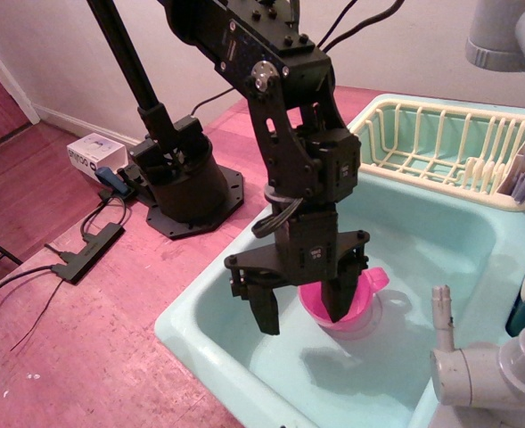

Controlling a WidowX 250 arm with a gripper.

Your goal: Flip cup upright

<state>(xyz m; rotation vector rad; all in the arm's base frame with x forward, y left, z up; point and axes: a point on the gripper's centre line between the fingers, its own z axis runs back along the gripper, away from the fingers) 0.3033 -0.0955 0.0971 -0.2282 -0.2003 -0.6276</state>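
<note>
Tool (302,310) open over cup (342,303), in sink (200,316)

The cup (342,301) is bright glossy pink, plain, with no pattern. The sink (440,241) around it is pale mint green, lighter on the basin floor. The arm and its gripper (302,308) are matte black, with a small silver disc at one joint. The counter (110,339) is a mottled pink-red. At far right the dish rack (440,143) is cream. The faucet (476,374) at near right is pale grey. The black round base (186,183) stands at far left, beside a white box (93,153) with dark lettering and a blue object (112,178). The wall behind is off-white, and the cables on the counter are black.
</note>
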